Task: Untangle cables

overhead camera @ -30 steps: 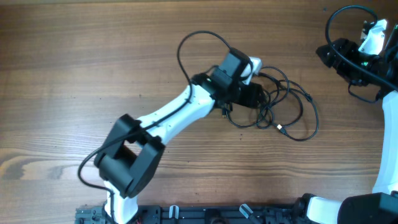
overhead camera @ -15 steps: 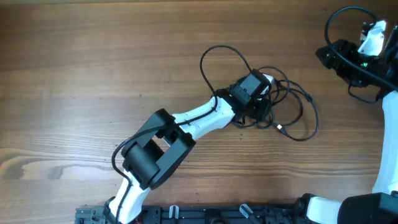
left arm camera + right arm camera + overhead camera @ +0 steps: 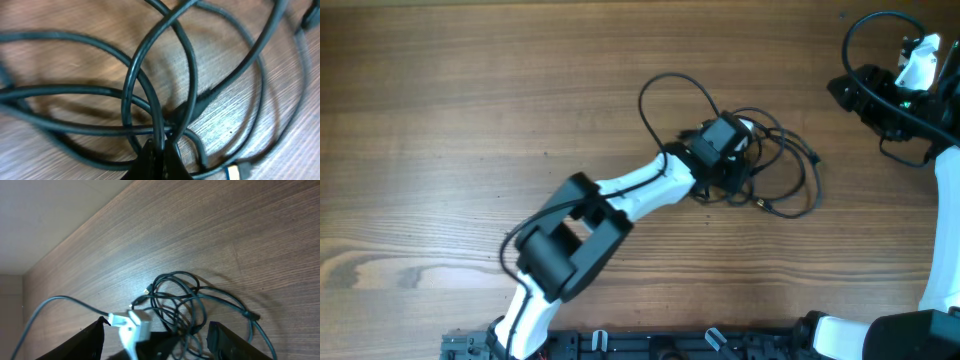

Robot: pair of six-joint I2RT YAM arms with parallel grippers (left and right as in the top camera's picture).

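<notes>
While you look down from overhead, the cables [image 3: 790, 180] lie right of centre on the table [image 3: 470, 120], their clump's long axis running left-right, with your left gripper [image 3: 738, 160] at its left end; the left wrist view shows it [image 3: 160, 152] pinched tight on one strand of the cables [image 3: 190, 75], and the right wrist view shows your right gripper [image 3: 160, 335] spread, well apart from the cables [image 3: 200, 300].

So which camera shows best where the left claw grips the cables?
Left wrist: close up, the shut left claw pinches one strand of the cables. Overhead shows the cables whole, but the left arm hides the pinch. Right wrist sees them only from far off.
</notes>
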